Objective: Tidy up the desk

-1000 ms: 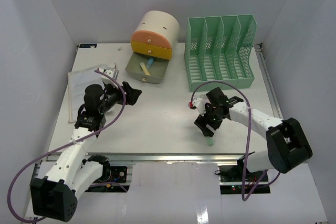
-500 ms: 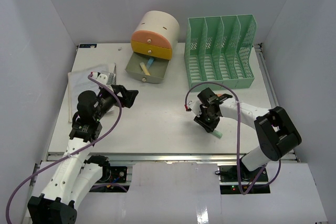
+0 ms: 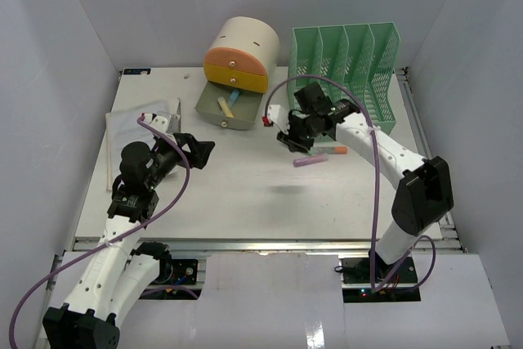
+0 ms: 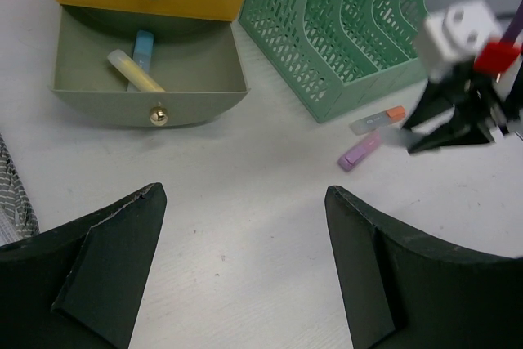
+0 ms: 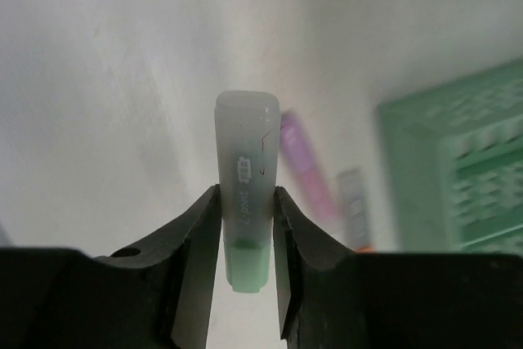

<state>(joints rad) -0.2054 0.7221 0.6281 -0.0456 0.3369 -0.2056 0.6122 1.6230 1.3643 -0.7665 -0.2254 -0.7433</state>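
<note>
Over the last second the right gripper (image 3: 292, 136) has closed on a green-capped highlighter (image 5: 245, 181), lifted it from the near right part of the desk (image 3: 245, 194) and carried it toward the back. It now hangs above the white tabletop between the open drawer (image 3: 229, 109) and the green file rack (image 3: 343, 79). My reading is that the pick-up is done and the drop-off comes next, probably into the drawer, where a yellow marker (image 4: 135, 71) and a blue marker (image 4: 143, 41) already lie.

In the right wrist view, both fingers (image 5: 196, 234) press flat against the highlighter's pale barrel, its green cap pointing back toward the wrist. The grip looks snug and centred.

A purple highlighter (image 3: 308, 160) and an orange-capped highlighter (image 3: 333, 150) lie on the desk just below the gripper, close to the rack's front edge.

The left gripper (image 3: 200, 146) has barely moved. It hovers over the left side of the desk with its fingers spread wide, holding and touching nothing.
</note>
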